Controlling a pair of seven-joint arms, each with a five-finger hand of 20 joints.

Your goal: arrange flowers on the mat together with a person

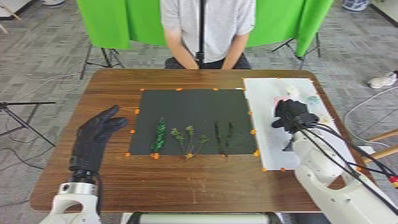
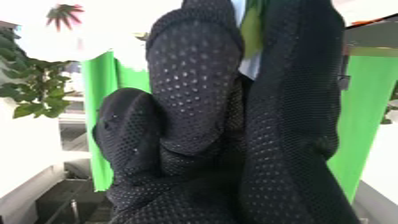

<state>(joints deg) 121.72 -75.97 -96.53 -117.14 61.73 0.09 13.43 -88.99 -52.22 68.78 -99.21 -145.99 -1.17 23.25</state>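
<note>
Obscuring some paper: right hand

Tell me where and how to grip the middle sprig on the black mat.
I'd pinch the middle sprig low, where its stems meet by the near edge of the black mat, coming from above: it seems to lie flat, and its leafy branches fan out away from there.

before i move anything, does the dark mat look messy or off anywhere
Nothing stands out: the leafy stem, the branching sprig and the dark stems lie side by side on the mat, with no visible spill.
</note>
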